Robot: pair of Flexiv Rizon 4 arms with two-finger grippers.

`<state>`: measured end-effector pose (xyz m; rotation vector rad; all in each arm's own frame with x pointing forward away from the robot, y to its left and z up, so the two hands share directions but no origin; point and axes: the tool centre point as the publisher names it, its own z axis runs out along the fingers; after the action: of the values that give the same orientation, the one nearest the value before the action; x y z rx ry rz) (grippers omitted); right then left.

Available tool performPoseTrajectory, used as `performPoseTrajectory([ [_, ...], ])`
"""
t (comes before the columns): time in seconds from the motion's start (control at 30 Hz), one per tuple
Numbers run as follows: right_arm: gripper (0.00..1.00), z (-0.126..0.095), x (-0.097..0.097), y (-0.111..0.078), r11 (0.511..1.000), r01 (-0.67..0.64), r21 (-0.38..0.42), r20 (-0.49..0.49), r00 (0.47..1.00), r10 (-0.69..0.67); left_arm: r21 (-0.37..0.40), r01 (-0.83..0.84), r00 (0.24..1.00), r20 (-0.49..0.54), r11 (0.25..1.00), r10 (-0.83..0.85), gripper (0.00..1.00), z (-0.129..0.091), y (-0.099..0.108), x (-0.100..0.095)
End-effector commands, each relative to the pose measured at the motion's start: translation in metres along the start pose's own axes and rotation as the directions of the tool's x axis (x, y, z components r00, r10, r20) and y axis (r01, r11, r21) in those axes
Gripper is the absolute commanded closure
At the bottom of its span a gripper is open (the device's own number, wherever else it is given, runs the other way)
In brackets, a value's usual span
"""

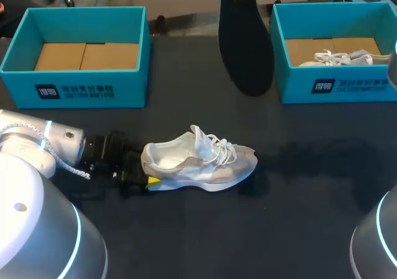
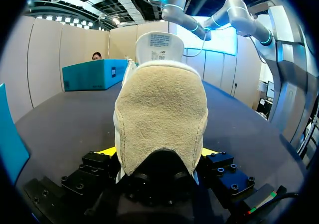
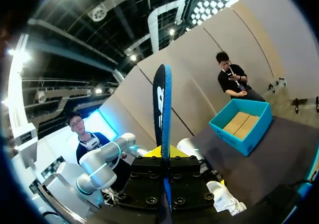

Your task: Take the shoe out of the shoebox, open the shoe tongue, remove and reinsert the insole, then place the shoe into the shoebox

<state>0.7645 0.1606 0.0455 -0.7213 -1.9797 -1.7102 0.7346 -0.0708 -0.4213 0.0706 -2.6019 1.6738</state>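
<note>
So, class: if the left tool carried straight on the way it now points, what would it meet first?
The white shoe: its heel sits between the left tool's fingers, so going on would probably just push the shoe along the table.

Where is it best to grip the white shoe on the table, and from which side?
Probably the heel of the shoe, from behind it, my left side: the heel is narrow, upright and points that way, leaving the opening free. The left pincer grips it so.
</note>
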Motion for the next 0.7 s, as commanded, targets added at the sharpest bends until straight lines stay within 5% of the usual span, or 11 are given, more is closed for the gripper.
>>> performPoseTrajectory([
  [0.03,1.0,-0.002,0.015,-0.012,1.0,-0.006,-0.016,0.062,0.998,0.007,-0.003,0.0,1.0,0.0,1.0,0.0,1.0,0.002,0.003,-0.003],
  [0.37,1.0,0.003,0.043,-0.037,0.999,-0.046,-0.014,0.059,0.997,0.046,-0.003,0.0,1.0,0.0,1.0,0.0,1.0,0.002,0.003,-0.003],
  [0.7,1.0,0.005,0.05,-0.066,0.997,-0.064,-0.041,0.056,0.996,0.066,-0.003,0.0,1.0,0.0,1.0,0.0,1.0,0.002,0.003,-0.003],
])
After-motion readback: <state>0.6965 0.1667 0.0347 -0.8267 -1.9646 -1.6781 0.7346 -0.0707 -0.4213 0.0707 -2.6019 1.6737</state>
